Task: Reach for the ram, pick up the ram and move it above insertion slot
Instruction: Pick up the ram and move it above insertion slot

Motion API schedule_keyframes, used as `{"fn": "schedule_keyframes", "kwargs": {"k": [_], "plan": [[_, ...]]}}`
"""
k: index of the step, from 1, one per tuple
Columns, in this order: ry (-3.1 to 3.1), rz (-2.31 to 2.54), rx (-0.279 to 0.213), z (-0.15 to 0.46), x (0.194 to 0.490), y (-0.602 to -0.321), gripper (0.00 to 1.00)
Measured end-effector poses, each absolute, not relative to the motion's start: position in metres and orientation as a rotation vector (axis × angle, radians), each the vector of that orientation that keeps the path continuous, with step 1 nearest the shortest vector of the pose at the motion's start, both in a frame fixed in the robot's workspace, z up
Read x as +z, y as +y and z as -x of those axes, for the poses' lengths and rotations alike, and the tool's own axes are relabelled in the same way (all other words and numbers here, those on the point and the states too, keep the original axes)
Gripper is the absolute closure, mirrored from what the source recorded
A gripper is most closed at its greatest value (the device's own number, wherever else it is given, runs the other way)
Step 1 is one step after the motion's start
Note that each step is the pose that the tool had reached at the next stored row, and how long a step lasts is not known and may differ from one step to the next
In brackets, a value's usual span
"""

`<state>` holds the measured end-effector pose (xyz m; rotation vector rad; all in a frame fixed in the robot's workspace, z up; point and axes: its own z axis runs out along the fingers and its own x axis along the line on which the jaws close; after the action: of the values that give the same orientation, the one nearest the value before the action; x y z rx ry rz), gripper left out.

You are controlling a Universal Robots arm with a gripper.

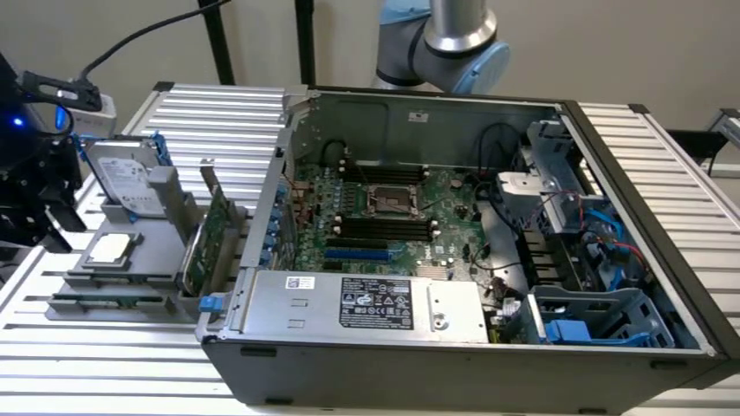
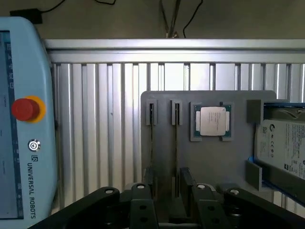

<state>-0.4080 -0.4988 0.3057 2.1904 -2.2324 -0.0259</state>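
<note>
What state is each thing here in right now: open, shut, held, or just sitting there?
Computer case: open, lid off.
Ram: resting in the gray holder, not held.
Expansion card: standing on edge in the holder.
Processor: seated in its recess.
Jaws: open, empty.

Robot lab, opened computer case [image 1: 463, 374]

I see my arm's silver-and-blue joint [image 1: 445, 43] at the back of the exterior view, and the black wrist [image 1: 29, 165] far over at that view's left edge. My gripper [image 2: 170, 195] points straight down, jaws about half open, holding nothing between them
</note>
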Motion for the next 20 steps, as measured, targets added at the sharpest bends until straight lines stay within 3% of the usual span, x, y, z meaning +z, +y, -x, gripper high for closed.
{"fn": "schedule_keyframes", "kwargs": {"k": [20], "plan": [[-2.251,-2.171,-0.026,0.401,0.269,-0.502,0.64]]}}
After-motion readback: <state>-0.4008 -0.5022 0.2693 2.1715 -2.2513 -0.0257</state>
